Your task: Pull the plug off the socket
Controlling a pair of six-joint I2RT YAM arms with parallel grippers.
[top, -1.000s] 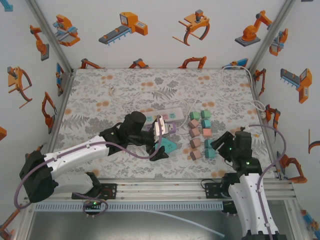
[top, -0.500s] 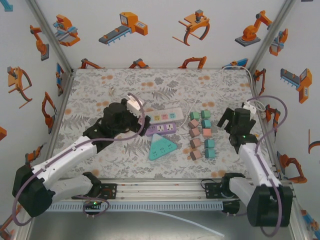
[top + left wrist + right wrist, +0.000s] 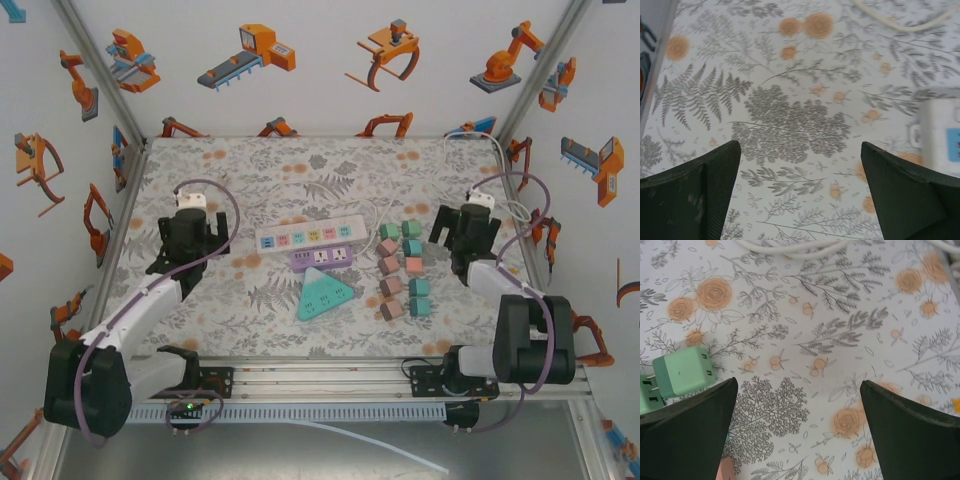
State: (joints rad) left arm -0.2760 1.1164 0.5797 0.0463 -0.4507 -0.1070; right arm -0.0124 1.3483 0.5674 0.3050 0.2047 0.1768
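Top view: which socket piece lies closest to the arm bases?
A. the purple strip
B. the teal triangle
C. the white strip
B: the teal triangle sits nearest the bottom edge of the top view, where the bases are. The purple strip lies just beyond it and the white strip farther back still.

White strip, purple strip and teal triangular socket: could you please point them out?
White strip [image 3: 307, 236]: top view, its middle.
Purple strip [image 3: 322, 258]: top view, its middle.
Teal socket [image 3: 325, 295]: top view, its centre.
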